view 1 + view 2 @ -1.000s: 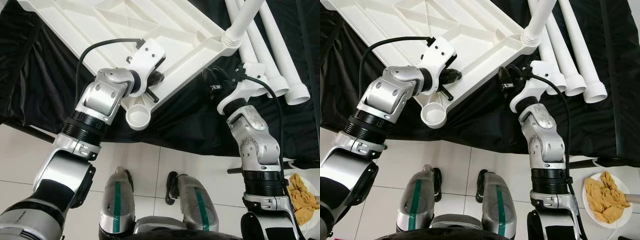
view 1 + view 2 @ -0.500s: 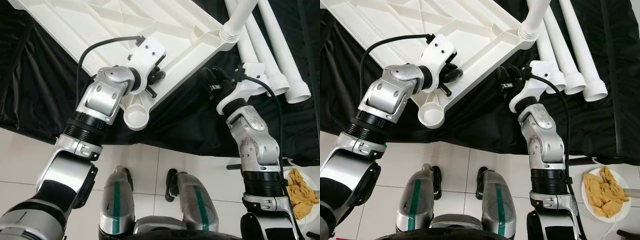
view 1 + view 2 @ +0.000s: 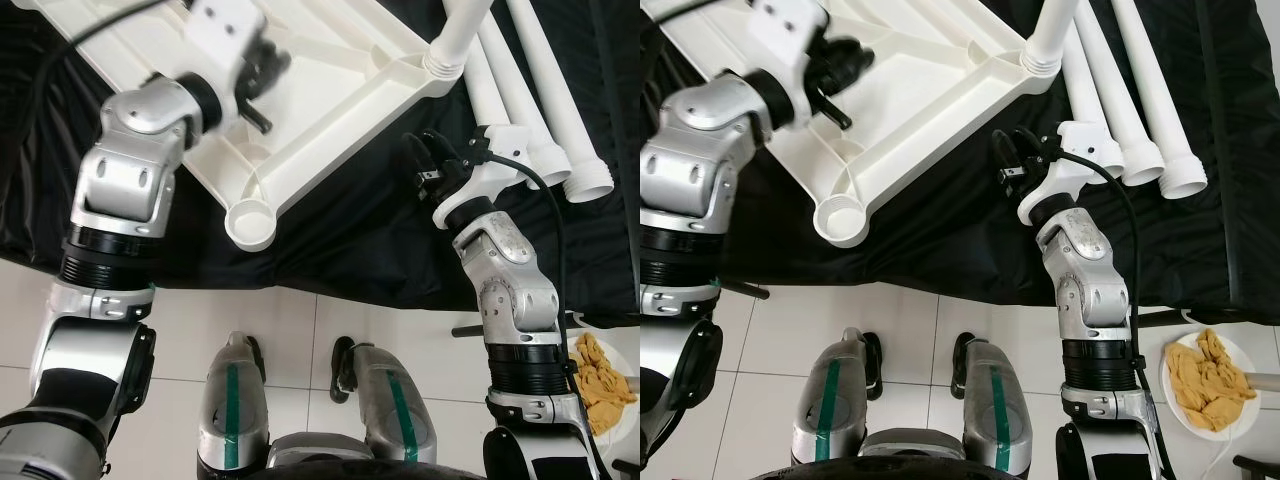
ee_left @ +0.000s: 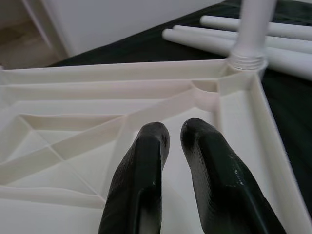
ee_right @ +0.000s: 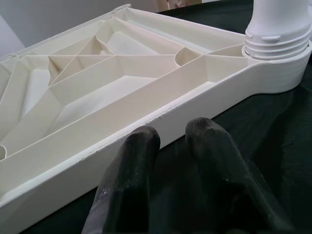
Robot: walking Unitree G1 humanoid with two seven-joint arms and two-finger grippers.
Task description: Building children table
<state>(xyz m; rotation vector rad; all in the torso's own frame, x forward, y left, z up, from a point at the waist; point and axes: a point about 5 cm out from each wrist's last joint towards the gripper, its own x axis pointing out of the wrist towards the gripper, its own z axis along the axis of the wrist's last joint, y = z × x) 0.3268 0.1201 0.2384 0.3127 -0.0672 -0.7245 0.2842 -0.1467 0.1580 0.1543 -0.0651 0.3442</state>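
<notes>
While both hover empty, left hand [image 4: 169,134] and right hand [image 5: 170,134] stay slightly parted.

- Left arm raised and bent at the elbow, its wrist over the tabletop [image 3: 330,70].
- Left gripper [image 4: 171,136] above the tabletop's ribbed underside, fingers a narrow gap apart, holding nothing.
- Right arm upright, forearm rising to a wrist just beside the tabletop's edge.
- Right gripper [image 5: 170,137] low by that edge, fingers slightly apart, empty.
</notes>
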